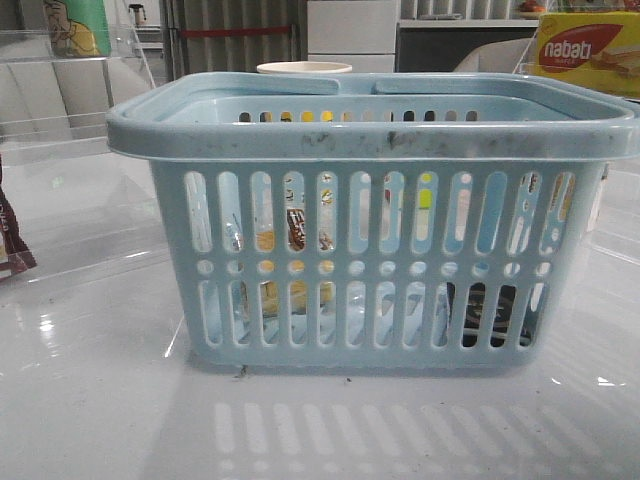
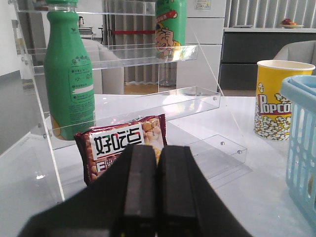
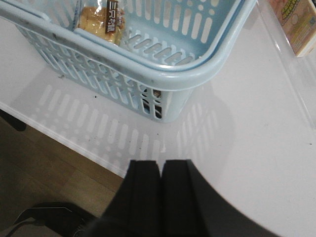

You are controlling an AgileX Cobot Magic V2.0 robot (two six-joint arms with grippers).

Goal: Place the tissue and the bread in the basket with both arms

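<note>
The light blue basket (image 1: 370, 135) fills the middle of the front view. The bread (image 1: 295, 228) lies inside it at the left, seen through the slots, golden with a dark brown label. It also shows in the right wrist view (image 3: 101, 19). The tissue (image 1: 478, 310), a dark low packet, lies on the basket's floor at the right, behind the slots. My left gripper (image 2: 157, 148) is shut and empty, left of the basket (image 2: 301, 143). My right gripper (image 3: 160, 164) is shut and empty, above the table's front edge, clear of the basket's rim (image 3: 187, 74). Neither gripper shows in the front view.
A brown-and-white snack wrapper (image 2: 123, 140) stands right in front of my left gripper, against a clear acrylic shelf (image 2: 163, 106) holding a green bottle (image 2: 69, 74). A popcorn cup (image 2: 279, 98) stands behind the basket. A nabati box (image 1: 585, 50) sits at the back right. The floor (image 3: 44, 187) lies beyond the table edge.
</note>
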